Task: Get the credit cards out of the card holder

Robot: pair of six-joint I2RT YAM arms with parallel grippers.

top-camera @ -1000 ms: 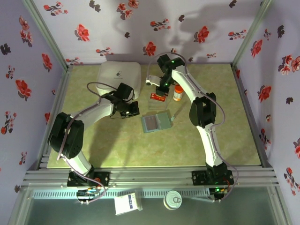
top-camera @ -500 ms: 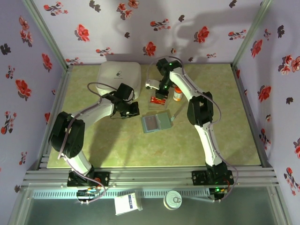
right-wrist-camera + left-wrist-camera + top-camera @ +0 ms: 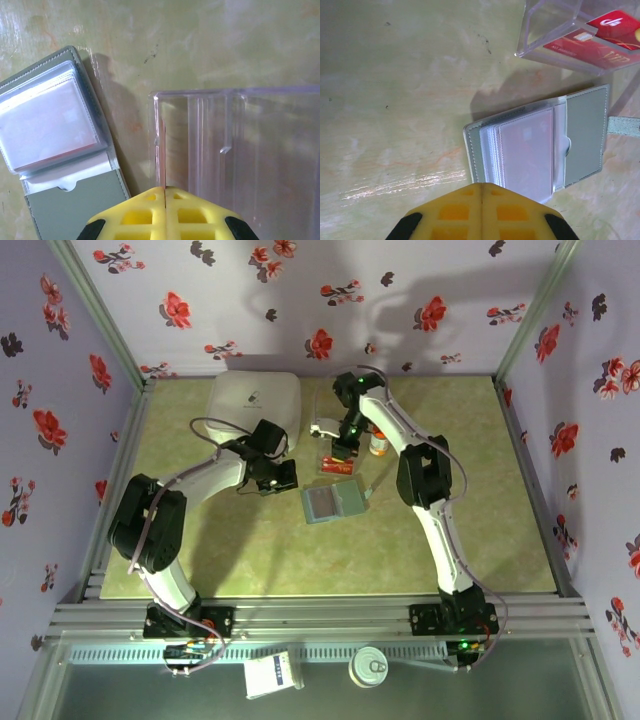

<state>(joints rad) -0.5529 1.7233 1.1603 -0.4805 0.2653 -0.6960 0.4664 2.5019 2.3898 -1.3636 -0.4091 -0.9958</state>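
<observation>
The card holder [image 3: 335, 502] lies open and flat mid-tabletop, its long axis running left to right. The left gripper [image 3: 481, 186], closed and empty, hovers just beside its left edge. The right gripper [image 3: 165, 189], just toward the far edge, seems to pinch a red credit card [image 3: 334, 463] edge-on over a clear tray [image 3: 235, 140], so the left arm looks freer to reach in.

Overhead; both wrist close-ups on card holder [image 3: 585, 135]

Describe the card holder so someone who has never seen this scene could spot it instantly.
On the green tabletop, look near its middle. The card holder lies open and flat there, just nearer the robot than a clear plastic tray with a red card. Unlike those, it is grey-teal, with frosted plastic sleeves on one half.
</observation>
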